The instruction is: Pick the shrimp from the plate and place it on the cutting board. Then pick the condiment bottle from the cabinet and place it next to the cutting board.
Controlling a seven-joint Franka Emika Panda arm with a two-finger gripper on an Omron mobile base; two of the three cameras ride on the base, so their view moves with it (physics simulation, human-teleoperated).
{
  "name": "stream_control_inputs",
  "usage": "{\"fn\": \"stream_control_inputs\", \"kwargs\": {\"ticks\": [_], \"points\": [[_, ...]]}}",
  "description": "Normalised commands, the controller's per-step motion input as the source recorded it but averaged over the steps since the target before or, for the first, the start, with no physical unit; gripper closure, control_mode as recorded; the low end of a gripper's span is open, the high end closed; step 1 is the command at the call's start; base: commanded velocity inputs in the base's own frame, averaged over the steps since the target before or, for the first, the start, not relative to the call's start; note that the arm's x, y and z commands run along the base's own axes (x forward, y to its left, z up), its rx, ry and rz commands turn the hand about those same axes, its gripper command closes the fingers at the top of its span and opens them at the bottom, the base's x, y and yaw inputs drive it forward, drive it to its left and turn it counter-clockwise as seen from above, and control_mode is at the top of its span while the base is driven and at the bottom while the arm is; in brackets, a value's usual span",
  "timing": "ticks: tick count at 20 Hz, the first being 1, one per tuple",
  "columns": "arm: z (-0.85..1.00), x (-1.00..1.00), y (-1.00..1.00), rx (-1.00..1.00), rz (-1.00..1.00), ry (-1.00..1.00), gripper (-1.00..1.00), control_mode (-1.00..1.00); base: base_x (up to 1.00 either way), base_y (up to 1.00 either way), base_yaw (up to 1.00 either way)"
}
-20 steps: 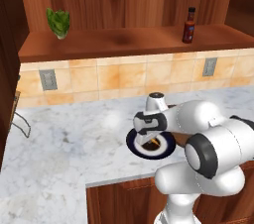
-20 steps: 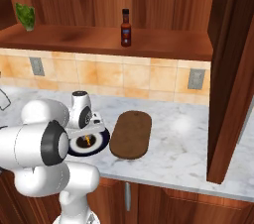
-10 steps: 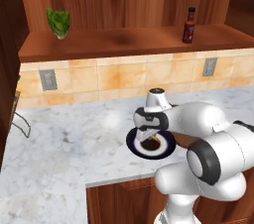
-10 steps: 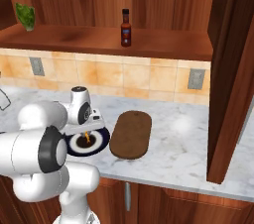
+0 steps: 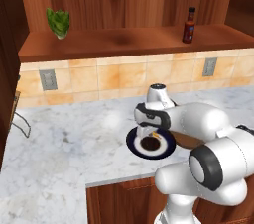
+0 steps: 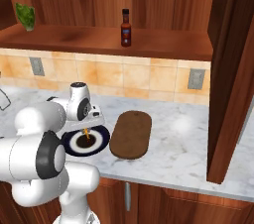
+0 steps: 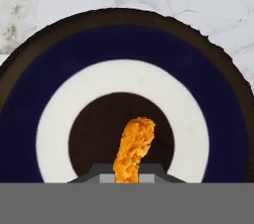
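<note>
Pincer [image 6: 87, 132] pinching shrimp [image 7: 133, 149] by one end, above plate [image 6: 101, 141]. Thin hold; swing to cutting board [image 6: 131, 134] might shake it loose.

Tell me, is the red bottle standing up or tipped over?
Standing up. The condiment bottle sits upright on the cabinet shelf, cap on top.

Even, bright rendered light with soft shadows. A pale sheen marks the marble counter [image 6: 181, 125] at centre right of the right base view. Edges look slightly soft, with no distortion.
</note>
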Motion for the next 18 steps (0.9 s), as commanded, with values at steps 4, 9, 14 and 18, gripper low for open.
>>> {"fn": "stream_control_inputs", "kwargs": {"ticks": [4,9,14,18], "points": [[0.12,0.0,-0.14,0.0,0.0,0.0,1.0,-1.0,0.0,0.0,0.0],[0.08,0.0,-0.2,0.0,0.0,0.0,1.0,-1.0,0.0,0.0,0.0],[0.01,0.0,-0.27,0.0,0.0,0.0,1.0,-1.0,0.0,0.0,0.0],[0.0,0.0,-0.28,0.0,0.0,0.0,1.0,-1.0,0.0,0.0,0.0]]}}
